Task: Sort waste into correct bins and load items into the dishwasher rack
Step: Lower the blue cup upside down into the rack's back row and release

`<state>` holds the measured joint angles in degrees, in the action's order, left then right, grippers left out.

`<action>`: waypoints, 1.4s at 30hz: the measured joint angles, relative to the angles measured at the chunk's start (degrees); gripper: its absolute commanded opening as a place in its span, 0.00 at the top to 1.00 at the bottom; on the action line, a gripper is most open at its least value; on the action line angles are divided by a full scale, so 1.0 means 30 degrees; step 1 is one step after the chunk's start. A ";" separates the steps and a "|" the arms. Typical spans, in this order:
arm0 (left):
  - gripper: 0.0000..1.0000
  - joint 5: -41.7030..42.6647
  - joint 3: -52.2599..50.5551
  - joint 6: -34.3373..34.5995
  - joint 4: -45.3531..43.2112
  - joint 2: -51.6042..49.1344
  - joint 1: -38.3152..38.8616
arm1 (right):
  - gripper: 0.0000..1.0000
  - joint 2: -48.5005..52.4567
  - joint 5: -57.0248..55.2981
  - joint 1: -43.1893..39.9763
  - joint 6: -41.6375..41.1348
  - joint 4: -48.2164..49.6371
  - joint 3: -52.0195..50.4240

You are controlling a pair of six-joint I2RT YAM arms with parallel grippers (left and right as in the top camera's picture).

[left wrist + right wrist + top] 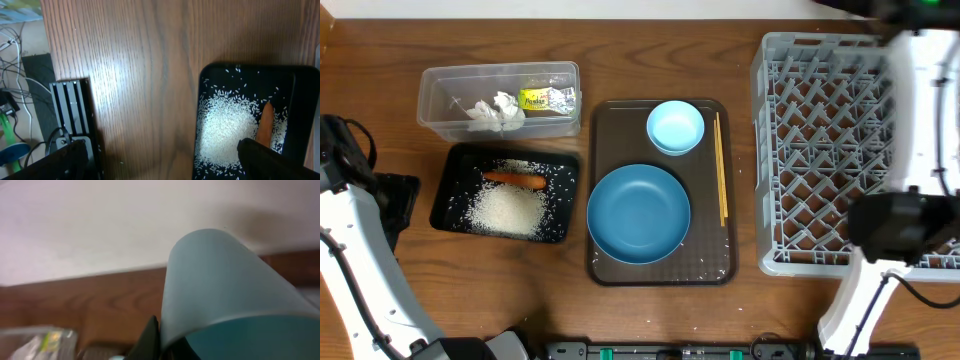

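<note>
Overhead view, sorting-and-loading task at mid-course. Waste appeared sorted: the tissue and wrapper lay in the clear box at 10 o'clock, while the rice and carrot lay in the black tray at 9 o'clock. The carrot's long axis ran 9 to 3 o'clock. No stray grains dotted the serving tray. Loading was judged barely begun. The blue dish, small bowl and chopsticks sat on the serving tray at centre, the chopsticks' long axis running 12 to 6 o'clock. No item showed in the visible part of the rack at 3 o'clock, and the white-pinkish cup appeared in no view. In the right wrist view, the right gripper was clamped on the wall of the light-blue cup, base toward 12 o'clock, mouth toward the lens. The left gripper stood wide apart, holding nothing
</note>
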<state>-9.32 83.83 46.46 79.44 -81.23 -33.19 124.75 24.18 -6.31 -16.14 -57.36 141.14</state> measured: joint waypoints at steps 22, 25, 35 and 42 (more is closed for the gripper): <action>0.02 -0.0007 0.0000 -0.0007 0.0000 0.0000 0.0000 | 0.99 0.0678 1.3223 -0.7002 0.7475 0.0058 -0.7912; 0.02 0.0000 0.0000 0.0000 0.0000 0.0000 0.0000 | 0.99 0.0692 1.5650 -0.7475 0.7337 0.2747 -1.0244; 0.02 0.0000 0.0000 0.0000 0.0000 0.0000 0.0000 | 0.99 0.0707 1.8389 -0.7861 0.5253 0.7847 -1.3763; 0.02 0.0000 0.0000 0.0000 0.0000 0.0000 0.0000 | 0.99 0.0707 1.7624 -0.8116 0.3621 0.8313 -1.4681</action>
<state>-9.32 83.83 46.46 79.44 -81.23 -33.19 126.87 77.06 -30.65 -5.28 -32.42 97.10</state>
